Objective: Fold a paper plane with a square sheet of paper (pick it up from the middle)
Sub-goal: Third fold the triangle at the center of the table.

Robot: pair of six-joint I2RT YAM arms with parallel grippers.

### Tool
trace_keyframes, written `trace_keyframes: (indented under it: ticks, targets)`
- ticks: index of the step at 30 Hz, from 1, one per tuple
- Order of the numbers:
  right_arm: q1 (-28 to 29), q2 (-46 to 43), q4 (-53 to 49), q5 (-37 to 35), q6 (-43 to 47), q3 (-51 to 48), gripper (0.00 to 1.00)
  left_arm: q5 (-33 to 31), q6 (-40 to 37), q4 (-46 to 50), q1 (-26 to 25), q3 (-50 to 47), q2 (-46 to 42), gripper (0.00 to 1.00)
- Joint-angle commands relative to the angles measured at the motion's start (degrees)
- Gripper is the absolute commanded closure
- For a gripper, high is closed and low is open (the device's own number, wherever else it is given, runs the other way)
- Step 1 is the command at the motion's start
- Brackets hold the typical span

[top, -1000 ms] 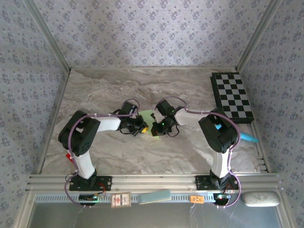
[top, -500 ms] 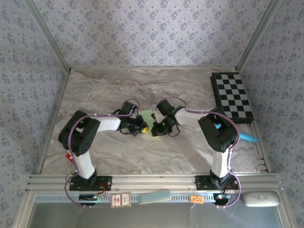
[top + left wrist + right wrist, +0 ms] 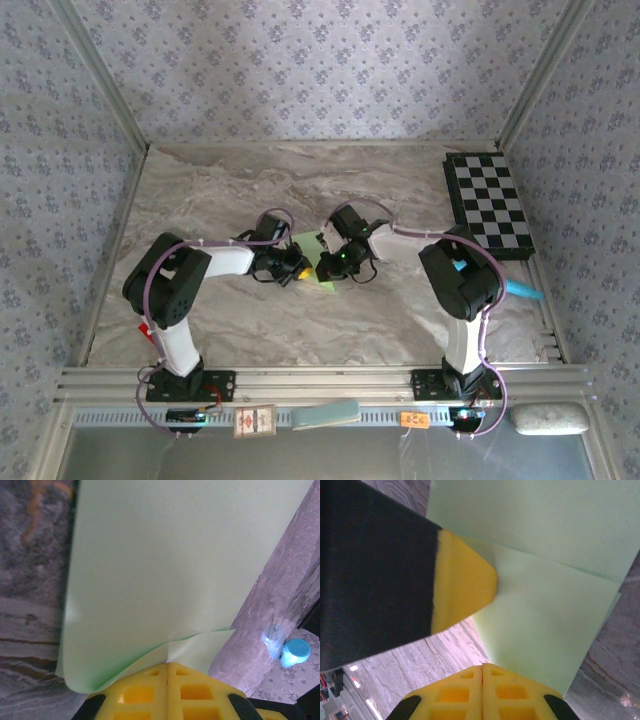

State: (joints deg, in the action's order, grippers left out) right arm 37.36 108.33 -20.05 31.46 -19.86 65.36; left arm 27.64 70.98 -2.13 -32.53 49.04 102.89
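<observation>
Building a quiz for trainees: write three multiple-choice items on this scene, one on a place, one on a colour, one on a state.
1. Where does the checkerboard lie?
A) at the far right corner of the table
B) between the two arms
C) at the near left edge

2. What colour is the paper?
A) red
B) white
C) pale green

3. How does the left gripper stand?
A) wide open above the paper
B) shut on the paper's edge
C) shut on the checkerboard

Answers: A, the top view shows it far right; C, both wrist views show pale green; B, its yellow fingers meet with the paper's edge pinched between them.
</observation>
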Motion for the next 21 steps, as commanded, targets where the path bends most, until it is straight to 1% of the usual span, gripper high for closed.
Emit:
trace_keyframes:
  ticks: [1, 12, 21]
  targets:
    - [0.0, 1.2, -1.1, 1.3, 1.0, 1.1, 0.92, -2.4, -1.1, 6.6, 0.1, -0.9, 2.9, 0.97]
    - [0.1, 2.1, -3.2, 0.1, 2.4, -1.1, 0.92, -2.7, -0.8, 7.3, 0.3, -0.6, 3.4, 0.97]
    - [-0.1, -0.1, -5.3, 0.3, 3.6, -4.0, 0.92, -3.3, -0.9, 8.2, 0.7, -1.0, 4.2, 0.98]
